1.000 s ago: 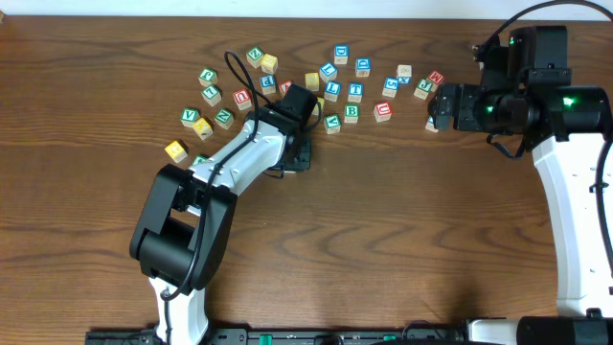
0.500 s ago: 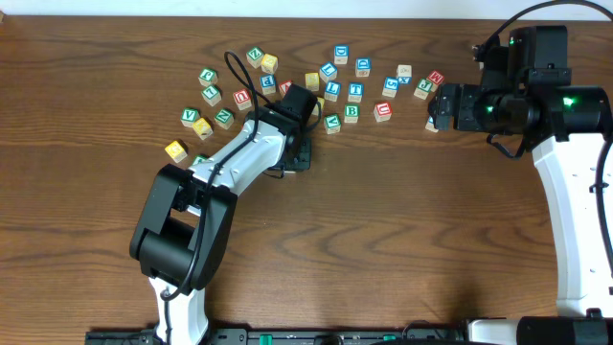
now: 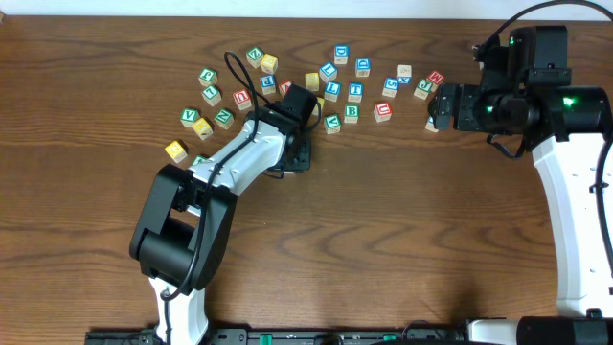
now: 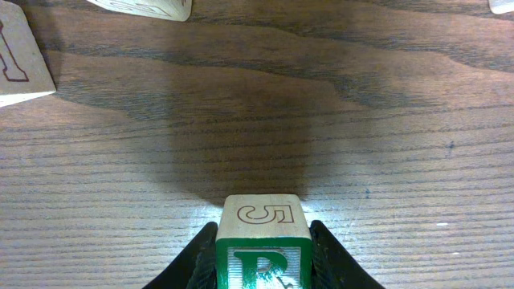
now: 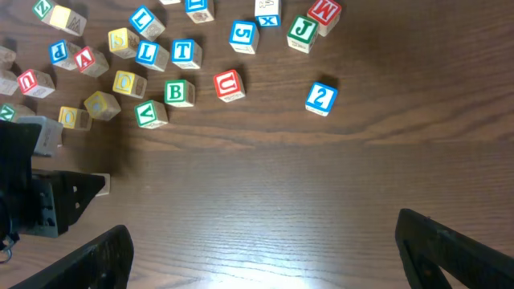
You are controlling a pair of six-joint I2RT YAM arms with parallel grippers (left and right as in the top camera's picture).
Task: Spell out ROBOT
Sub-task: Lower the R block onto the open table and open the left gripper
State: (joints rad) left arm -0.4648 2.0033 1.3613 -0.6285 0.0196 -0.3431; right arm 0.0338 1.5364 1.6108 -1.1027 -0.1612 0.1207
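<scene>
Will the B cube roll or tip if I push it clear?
The B cube looks wooden and flat-faced, so it should slide, not roll. Sitting flat and as wide as tall, it probably won't tip. The V cube sits close, so a push toward it would likely shove both.

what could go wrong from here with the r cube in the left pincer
The R cube is pinched only by its sides in the left pincer, so it might twist or tip when set down. The B cube lies close beside a green V cube; grabbing it could knock that neighbour.
</scene>
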